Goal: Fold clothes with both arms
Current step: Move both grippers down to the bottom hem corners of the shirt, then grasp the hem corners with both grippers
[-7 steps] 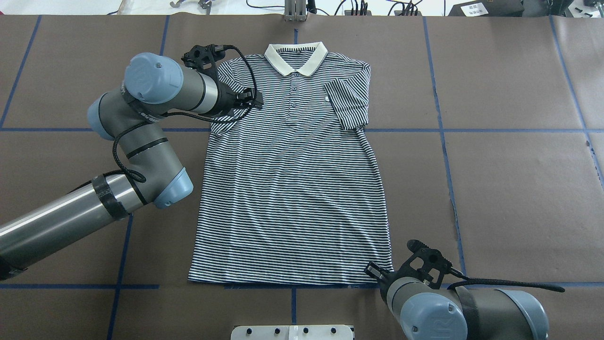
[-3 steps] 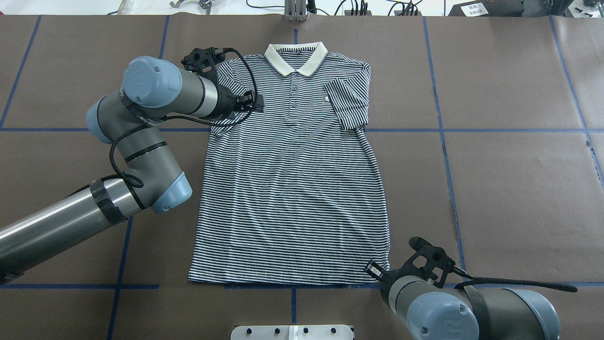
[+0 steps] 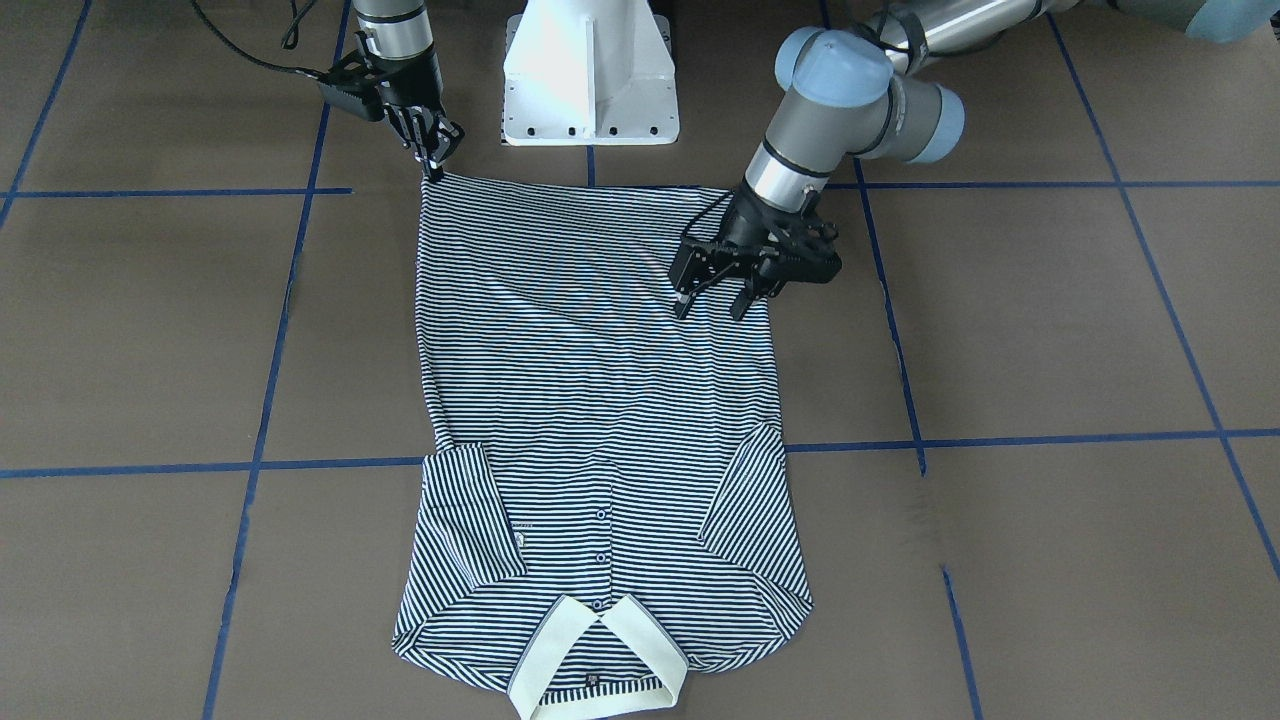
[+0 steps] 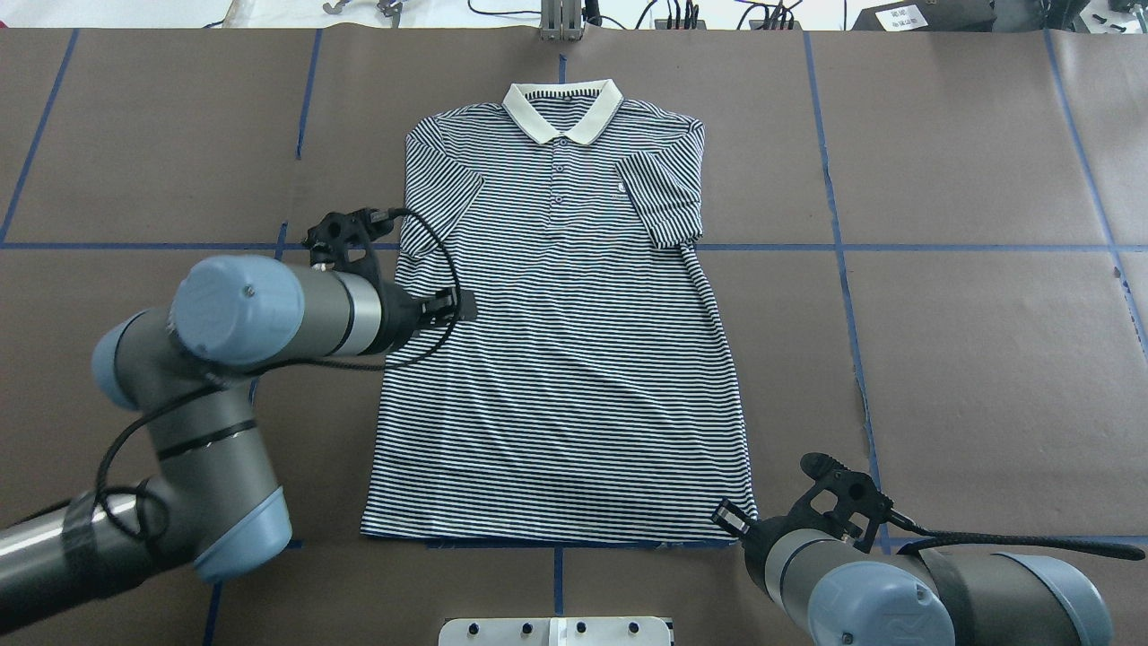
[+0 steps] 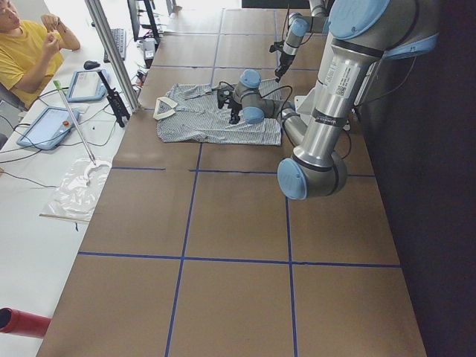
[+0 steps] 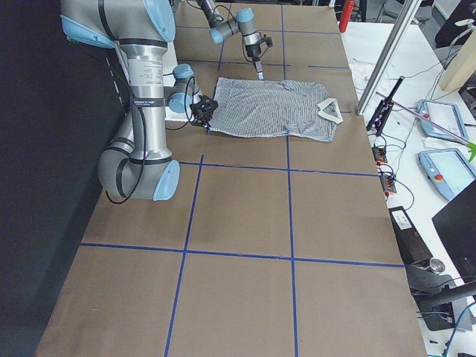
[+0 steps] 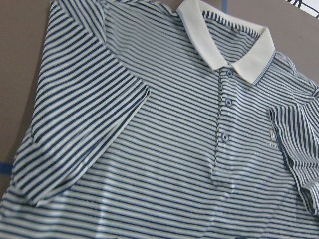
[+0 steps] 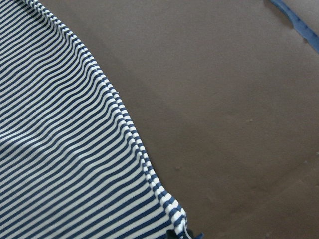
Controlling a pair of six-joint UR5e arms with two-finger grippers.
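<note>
Since a second ago the left silver-grey arm [image 4: 269,309] has drawn back from the shoulder of the navy-and-white striped polo shirt [image 4: 556,359] to its side edge.
On the brown paper-covered desk [image 4: 969,359] the shirt lies flat, face up, sleeves folded in, cream collar [image 4: 601,112] at the far end. The right silver-grey arm [image 4: 897,601] reaches the near hem corner, where the right hand [image 3: 432,168] pinches the fabric. The left hand [image 3: 712,302] hangs over the shirt's left side, fingers spread, gripping nothing.
</note>
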